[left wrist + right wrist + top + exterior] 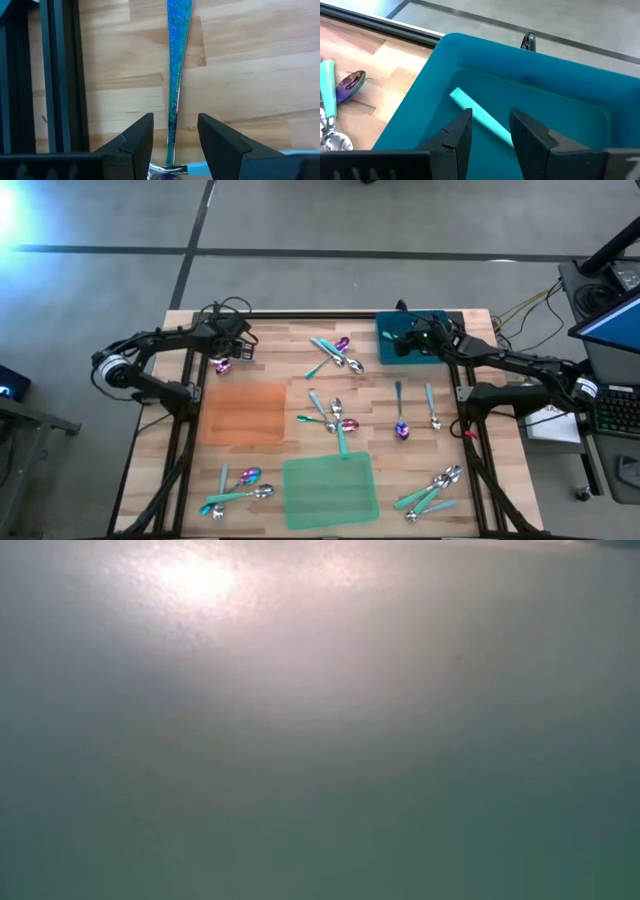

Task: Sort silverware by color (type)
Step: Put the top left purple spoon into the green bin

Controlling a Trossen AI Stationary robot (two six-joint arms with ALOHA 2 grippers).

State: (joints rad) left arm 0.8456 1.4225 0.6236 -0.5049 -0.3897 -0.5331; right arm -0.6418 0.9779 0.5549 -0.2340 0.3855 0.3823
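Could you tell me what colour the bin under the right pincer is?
The bin is solid teal, seen best in the right wrist view.

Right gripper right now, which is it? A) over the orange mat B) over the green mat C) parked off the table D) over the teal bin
D: the right gripper hangs over the teal bin, fingers apart, with a pale teal handle lying inside the bin below them.

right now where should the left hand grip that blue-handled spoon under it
Grip the thin blue handle of the spoon across its narrow width, coming straight down. It lies flat on the wooden table, running between the left hand's open fingers, already lined up.
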